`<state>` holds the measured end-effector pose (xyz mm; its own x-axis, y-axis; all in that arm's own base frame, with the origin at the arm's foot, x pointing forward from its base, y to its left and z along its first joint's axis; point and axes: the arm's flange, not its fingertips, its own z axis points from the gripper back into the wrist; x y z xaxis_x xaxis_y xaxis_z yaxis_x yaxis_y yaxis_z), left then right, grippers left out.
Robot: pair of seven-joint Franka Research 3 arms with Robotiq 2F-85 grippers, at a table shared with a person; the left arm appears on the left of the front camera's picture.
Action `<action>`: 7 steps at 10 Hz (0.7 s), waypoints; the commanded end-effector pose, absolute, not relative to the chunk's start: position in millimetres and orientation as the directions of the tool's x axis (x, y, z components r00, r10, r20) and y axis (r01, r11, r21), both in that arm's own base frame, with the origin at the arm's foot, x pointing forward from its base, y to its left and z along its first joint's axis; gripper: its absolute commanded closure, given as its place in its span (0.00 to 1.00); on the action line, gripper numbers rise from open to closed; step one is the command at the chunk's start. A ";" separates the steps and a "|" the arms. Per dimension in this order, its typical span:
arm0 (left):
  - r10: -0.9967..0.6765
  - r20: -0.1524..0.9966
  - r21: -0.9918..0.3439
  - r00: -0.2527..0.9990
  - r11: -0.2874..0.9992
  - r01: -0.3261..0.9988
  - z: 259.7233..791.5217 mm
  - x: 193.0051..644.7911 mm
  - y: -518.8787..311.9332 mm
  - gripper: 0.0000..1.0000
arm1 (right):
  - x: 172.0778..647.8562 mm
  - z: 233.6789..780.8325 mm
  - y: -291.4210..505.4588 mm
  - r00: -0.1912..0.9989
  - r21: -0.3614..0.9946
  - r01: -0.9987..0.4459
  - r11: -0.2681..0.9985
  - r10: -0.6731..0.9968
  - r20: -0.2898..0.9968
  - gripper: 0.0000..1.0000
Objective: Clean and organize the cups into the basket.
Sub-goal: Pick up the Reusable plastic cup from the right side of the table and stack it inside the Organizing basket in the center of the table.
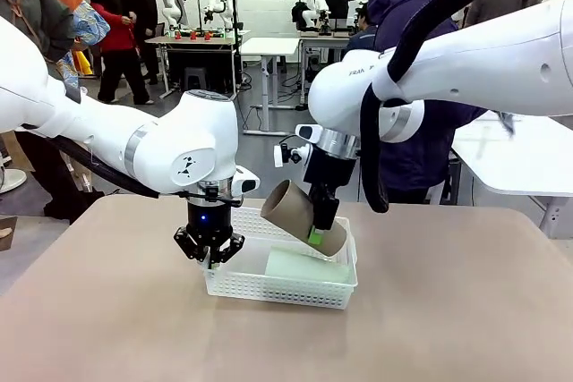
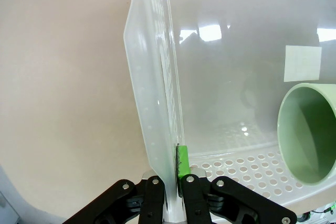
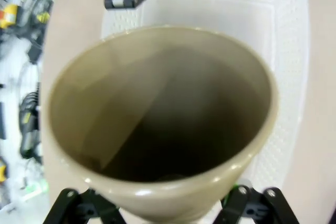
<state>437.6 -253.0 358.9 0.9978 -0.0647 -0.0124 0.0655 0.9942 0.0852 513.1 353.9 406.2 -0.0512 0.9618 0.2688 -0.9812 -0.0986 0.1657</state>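
left jaws pinched shut on left end wall of basket (image 1: 295,291), basket sitting mid table (image 1: 466,310). right jaws gripping brown cup (image 1: 288,206), cup tilted, hanging just over basket's far side. mint cup (image 1: 304,266) lying on its side inside basket.

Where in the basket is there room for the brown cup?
Bare floor lies between the basket's left wall, pinched by the left gripper, and the mint green cup lying toward its right. The right end is crowded: the right gripper holds the brown cup tilted above it.
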 end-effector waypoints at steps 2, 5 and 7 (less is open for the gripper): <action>-0.064 -0.007 0.103 0.998 0.993 0.064 356.8 436.3 -253.8 1.00 | 511.4 385.0 337.8 -0.066 0.141 -0.982 -0.123 0.932 0.356 0.19; -0.064 -0.007 0.103 0.998 0.993 0.064 356.8 436.3 -253.8 1.00 | 515.7 368.7 331.6 -0.066 0.149 -0.981 -0.127 0.931 0.360 0.19; -0.064 -0.007 0.103 0.998 0.993 0.064 356.8 436.3 -253.8 1.00 | 515.9 361.0 332.3 -0.062 0.167 -0.978 -0.127 0.935 0.349 0.19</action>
